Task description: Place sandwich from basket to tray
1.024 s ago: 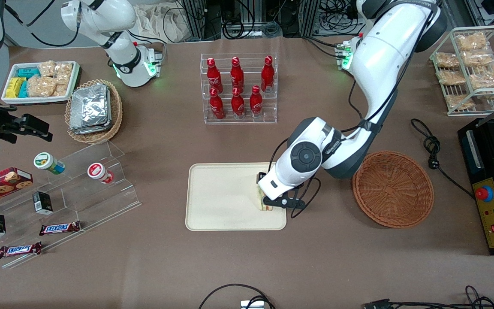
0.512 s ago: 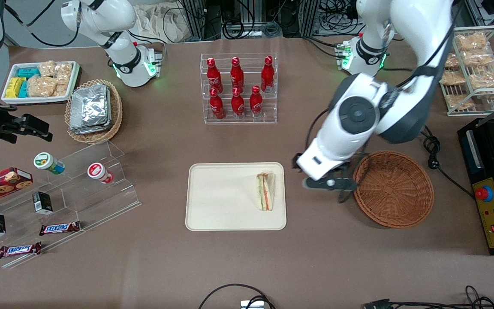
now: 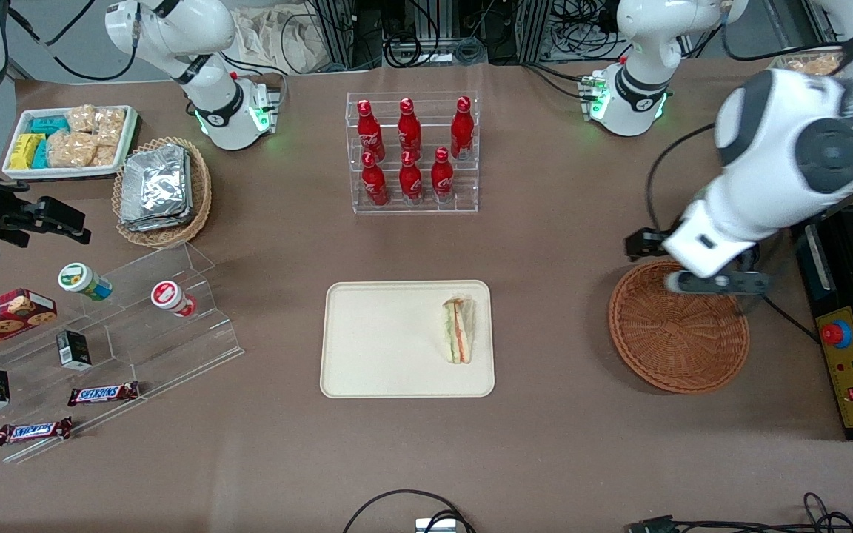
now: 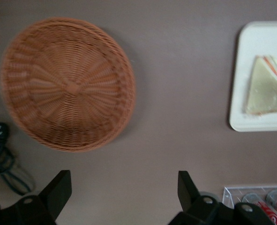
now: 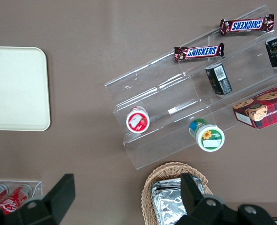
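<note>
Sandwich resting on tray, delivered. Hand spread wide, carrying nothing, above rim of emptied basket (nothing left inside). Best finished by pulling away high, clear of the wicker.

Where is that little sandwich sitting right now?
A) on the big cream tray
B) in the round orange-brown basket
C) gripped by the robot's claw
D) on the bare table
A: the sandwich lies on the tray. The basket holds nothing, and the gripper hangs open above the basket's rim.
</note>
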Available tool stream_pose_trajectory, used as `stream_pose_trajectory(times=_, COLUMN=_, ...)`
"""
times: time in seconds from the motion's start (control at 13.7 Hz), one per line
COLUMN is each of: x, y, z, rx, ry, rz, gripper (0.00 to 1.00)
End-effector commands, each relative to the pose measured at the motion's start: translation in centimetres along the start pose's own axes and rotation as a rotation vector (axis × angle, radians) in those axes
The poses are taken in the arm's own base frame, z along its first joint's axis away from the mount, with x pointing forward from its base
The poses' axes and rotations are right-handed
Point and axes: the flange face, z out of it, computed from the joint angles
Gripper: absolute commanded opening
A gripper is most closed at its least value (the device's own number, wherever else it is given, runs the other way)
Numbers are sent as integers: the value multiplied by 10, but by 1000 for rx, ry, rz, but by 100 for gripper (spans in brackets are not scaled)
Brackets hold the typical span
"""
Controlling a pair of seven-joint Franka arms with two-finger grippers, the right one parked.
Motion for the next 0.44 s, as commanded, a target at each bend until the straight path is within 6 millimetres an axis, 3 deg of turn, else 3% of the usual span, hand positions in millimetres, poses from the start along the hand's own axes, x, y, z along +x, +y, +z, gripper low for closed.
stream_pose_trajectory(times=0.0, x=14, y=-25, z=-7, rx=56, ry=15, rz=-58, gripper=100)
stream_pose_trajectory(times=0.37, x=43, y=-47, z=-25, rx=69, ry=43, rz=-165, gripper=100)
